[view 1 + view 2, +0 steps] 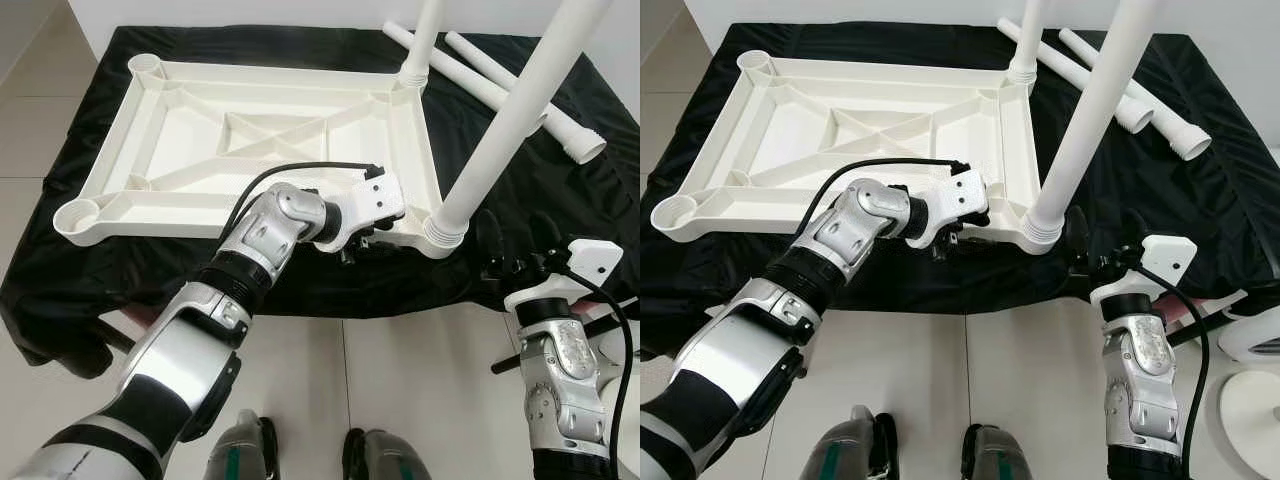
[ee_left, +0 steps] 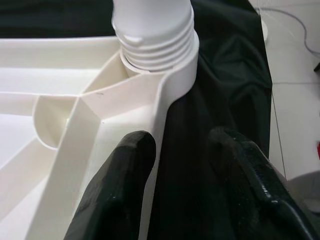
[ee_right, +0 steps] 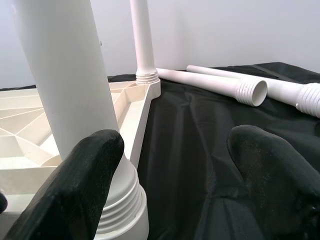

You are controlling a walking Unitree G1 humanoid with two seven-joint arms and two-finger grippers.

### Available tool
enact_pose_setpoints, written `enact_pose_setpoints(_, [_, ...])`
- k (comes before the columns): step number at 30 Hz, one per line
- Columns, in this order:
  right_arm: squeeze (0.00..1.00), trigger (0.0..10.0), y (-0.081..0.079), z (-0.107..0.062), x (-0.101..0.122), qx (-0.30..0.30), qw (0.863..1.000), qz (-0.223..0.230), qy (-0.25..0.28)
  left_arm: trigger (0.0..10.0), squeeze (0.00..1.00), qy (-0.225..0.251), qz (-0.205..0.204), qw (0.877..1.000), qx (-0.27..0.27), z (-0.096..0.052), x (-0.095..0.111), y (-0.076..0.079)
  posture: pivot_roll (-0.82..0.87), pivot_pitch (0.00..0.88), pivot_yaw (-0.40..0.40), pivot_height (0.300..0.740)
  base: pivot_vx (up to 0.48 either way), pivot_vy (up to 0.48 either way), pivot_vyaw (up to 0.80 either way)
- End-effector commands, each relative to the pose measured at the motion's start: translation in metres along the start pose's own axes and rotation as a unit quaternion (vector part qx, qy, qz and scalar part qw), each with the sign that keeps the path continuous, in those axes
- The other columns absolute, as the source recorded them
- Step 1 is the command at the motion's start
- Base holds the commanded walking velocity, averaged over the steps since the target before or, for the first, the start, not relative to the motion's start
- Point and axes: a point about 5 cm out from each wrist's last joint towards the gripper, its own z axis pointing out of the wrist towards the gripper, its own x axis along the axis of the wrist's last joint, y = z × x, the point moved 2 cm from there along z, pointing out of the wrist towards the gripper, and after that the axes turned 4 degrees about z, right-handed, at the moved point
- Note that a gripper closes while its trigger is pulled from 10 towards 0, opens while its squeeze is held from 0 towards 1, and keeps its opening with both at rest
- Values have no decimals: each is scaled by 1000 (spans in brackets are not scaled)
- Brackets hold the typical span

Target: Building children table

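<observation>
White plastic tabletop (image 1: pixel 250 140) upside-down | two legs (image 1: pixel 520 110) upright | ribbed underside

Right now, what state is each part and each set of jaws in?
Tabletop: upside down on black cloth.
Near leg: upright in corner socket.
Far leg: upright in socket.
Two loose legs: lying on cloth.
Left gripper: jaws open, straddling tabletop rim.
Right gripper: jaws open beside near leg.

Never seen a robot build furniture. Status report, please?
Left gripper open, straddling tabletop rim. Right gripper open beside near leg. Two legs fitted; two loose legs on cloth.
</observation>
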Motion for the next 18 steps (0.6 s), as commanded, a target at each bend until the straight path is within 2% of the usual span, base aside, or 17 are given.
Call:
enact_pose_setpoints(1, [0, 10000, 4, -1, 1, -5, 1000, -8, -1, 10000, 0, -37, -9, 994, 98, 1, -14, -9, -61, 110, 14, 740, 0, 0, 0])
enact_pose_setpoints(3, [0, 10000, 4, -1, 1, -6, 1000, -9, -1, 10000, 0, -56, -16, 992, 112, 2, -21, -11, -61, 110, 14, 740, 0, 0, 0])
enact_pose_setpoints(4, [0, 10000, 4, -1, 1, -6, 1000, -10, -1, 9255, 0, -60, -21, 991, 117, 2, -23, -12, -61, 110, 14, 740, 0, 0, 0])
enact_pose_setpoints(5, [0, 10000, 4, -1, 1, -6, 1000, -10, -1, 9255, 0, -60, -21, 991, 117, 2, -23, -12, -61, 110, 14, 740, 0, 0, 0])
enact_pose_setpoints(6, [0, 10000, 4, -1, 1, -6, 1000, -10, -1, 8118, 0, -68, -26, 990, 122, 2, -25, -13, -61, 110, 15, 740, 0, 0, 0])
enact_pose_setpoints(7, [0, 10000, 4, -1, 1, -6, 1000, -10, -1, 8118, 0, -68, -26, 990, 122, 2, -25, -13, -61, 110, 15, 740, 0, 0, 0])
enact_pose_setpoints(8, [0, 10000, 5, -1, 1, -6, 1000, -11, -2, 10000, 0, -79, -29, 988, 130, 2, -28, -15, -61, 109, 15, 740, 0, 0, 0])
enact_pose_setpoints(14, [0, 10000, 5, -1, 1, -5, 1000, -13, -3, 10000, 0, -74, -31, 986, 147, 1, -25, -20, -66, 108, 17, 740, 0, 0, 0])
enact_pose_setpoints(18, [0, 10000, 6, -2, 0, -5, 1000, -15, -5, 10000, 0, -31, -49, 987, 149, -2, -9, -27, -68, 106, 19, 740, 0, 0, 0])
